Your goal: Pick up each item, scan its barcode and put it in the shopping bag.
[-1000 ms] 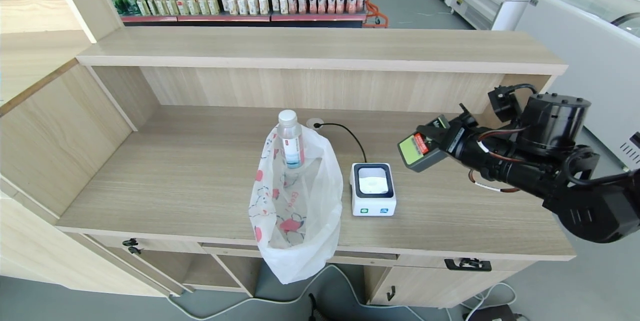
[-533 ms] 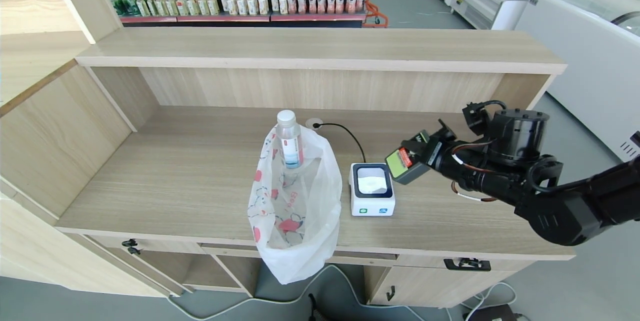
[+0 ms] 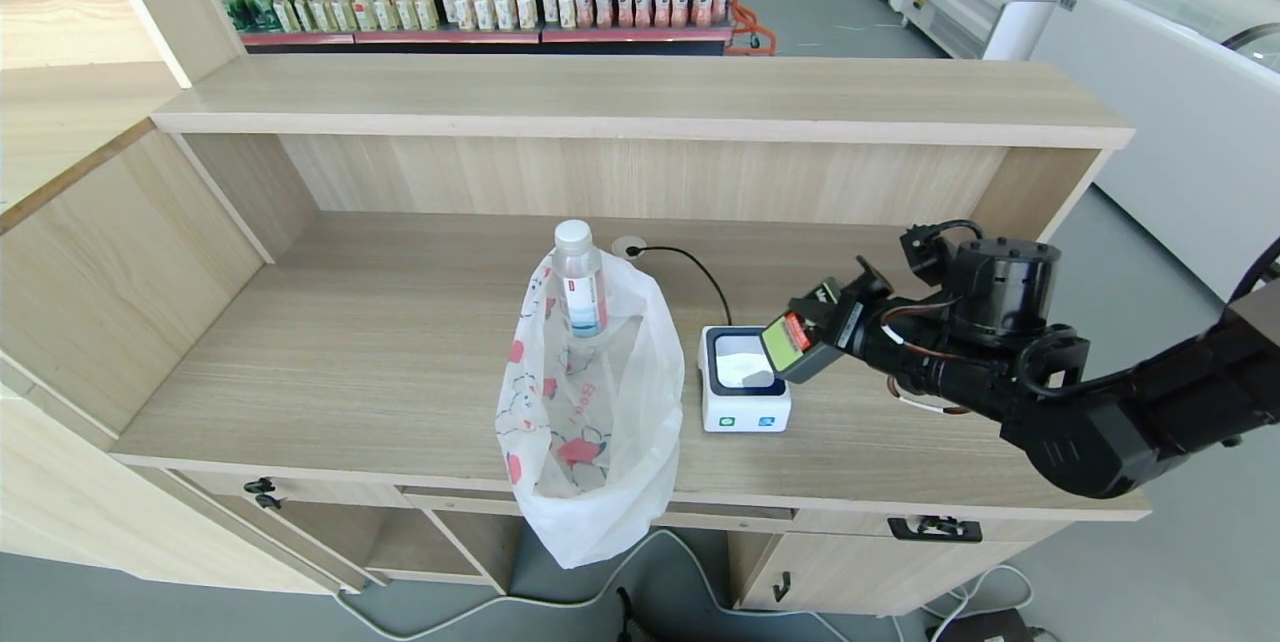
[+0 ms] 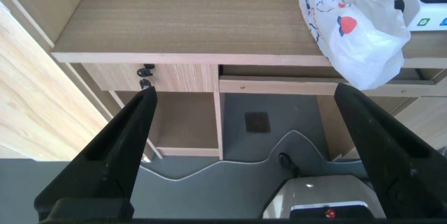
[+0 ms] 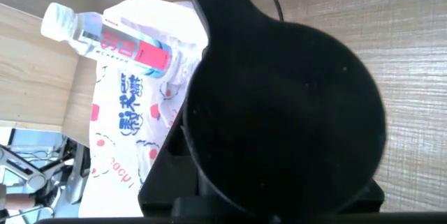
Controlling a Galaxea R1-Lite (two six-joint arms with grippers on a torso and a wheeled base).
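Observation:
My right gripper (image 3: 815, 327) is shut on a small dark container (image 3: 787, 345) with a green face and a red label, held tilted just above the right edge of the white barcode scanner (image 3: 745, 394). The container's dark round underside (image 5: 286, 126) blocks the fingers in the right wrist view. Left of the scanner stands the white printed shopping bag (image 3: 585, 422), mouth open, with a clear water bottle (image 3: 580, 287) upright at its far side. Bag (image 5: 133, 133) and bottle (image 5: 105, 35) lie beyond the container. My left gripper (image 4: 244, 91) hangs open above the counter's front edge, nothing between its fingers.
The wooden counter (image 3: 350, 352) has a raised back ledge and side walls. A black cable (image 3: 700, 274) runs from the scanner to a hole at the back. Open shelves and drawer handles (image 4: 145, 74) sit under the front edge; the bag (image 4: 349, 28) overhangs it.
My right arm has moved left and down with the container, from over the counter a little right of the scanner to just over the scanner. Bag, bottle and scanner have stayed put.

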